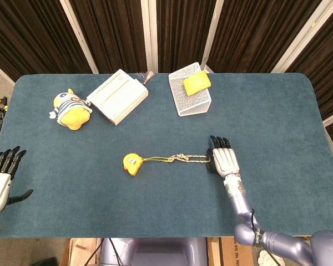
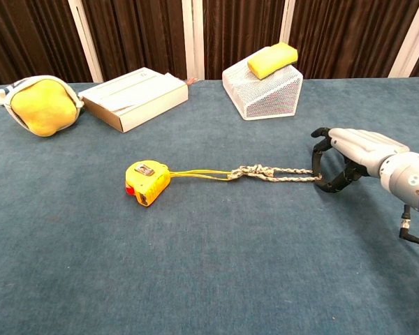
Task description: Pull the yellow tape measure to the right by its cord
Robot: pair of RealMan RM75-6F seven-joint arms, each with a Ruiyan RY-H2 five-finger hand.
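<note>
Braided cord (image 2: 276, 172) (knotted) meets right hand (image 2: 346, 155).

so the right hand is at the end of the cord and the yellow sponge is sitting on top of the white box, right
Not quite. The right hand is at the end of the cord, but the yellow sponge sits on top of the white wire basket, not on the white box. The chest view shows this clearly.
</note>
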